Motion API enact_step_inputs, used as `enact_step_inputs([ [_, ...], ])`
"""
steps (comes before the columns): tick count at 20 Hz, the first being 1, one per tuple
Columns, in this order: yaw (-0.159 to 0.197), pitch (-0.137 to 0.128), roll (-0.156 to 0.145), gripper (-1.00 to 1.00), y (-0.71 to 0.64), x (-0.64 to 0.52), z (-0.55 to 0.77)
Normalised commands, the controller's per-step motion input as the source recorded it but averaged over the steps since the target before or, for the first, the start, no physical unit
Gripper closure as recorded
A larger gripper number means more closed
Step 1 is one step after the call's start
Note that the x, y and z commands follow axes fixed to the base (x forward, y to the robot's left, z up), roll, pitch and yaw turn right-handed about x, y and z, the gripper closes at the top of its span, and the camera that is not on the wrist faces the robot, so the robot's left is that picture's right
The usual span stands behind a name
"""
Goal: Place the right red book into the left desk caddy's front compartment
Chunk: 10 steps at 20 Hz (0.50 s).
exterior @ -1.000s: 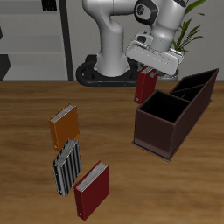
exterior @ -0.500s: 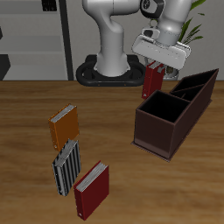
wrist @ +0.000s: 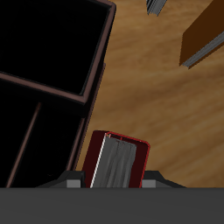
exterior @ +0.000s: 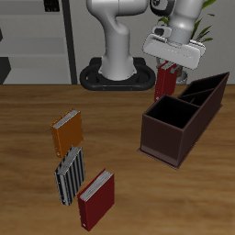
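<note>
Step in hand: transport of the right red book [exterior: 164, 83] toward the left desk caddy [exterior: 174, 138]. Fingers [exterior: 168, 67] closed on the book's upper edge; book held upright, clear of the bench [exterior: 37, 119], hanging beside the caddy's long side (nearer the robot's base than the box). In the wrist view, pale page edges of the right red book [wrist: 115, 161] visible directly below the fingers [wrist: 112, 182], with the rim of the left desk caddy [wrist: 92, 83] just beside the book and the black interior opening beyond it.

Book not yet above any compartment. Judged about midway: grasp and lift complete, placement outstanding.

Next move: carry across the caddy to the square compartment at its front end (the one nearest the bench's front edge), keep the book upright and clear of the walls, align it within the opening, then lower and release.

Elsewhere on the bench, well apart from the caddy: orange book [exterior: 67, 132], striped book [exterior: 70, 177], darker maroon book [exterior: 95, 200].
</note>
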Motion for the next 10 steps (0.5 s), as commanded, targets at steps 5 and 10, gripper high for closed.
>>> enact_step_inputs([
  [5, 0.003, -0.016, 0.027, 1.0, 0.16, 0.05, 0.09],
  [10, 0.007, -0.016, 0.011, 1.0, 0.14, 0.06, 0.1],
])
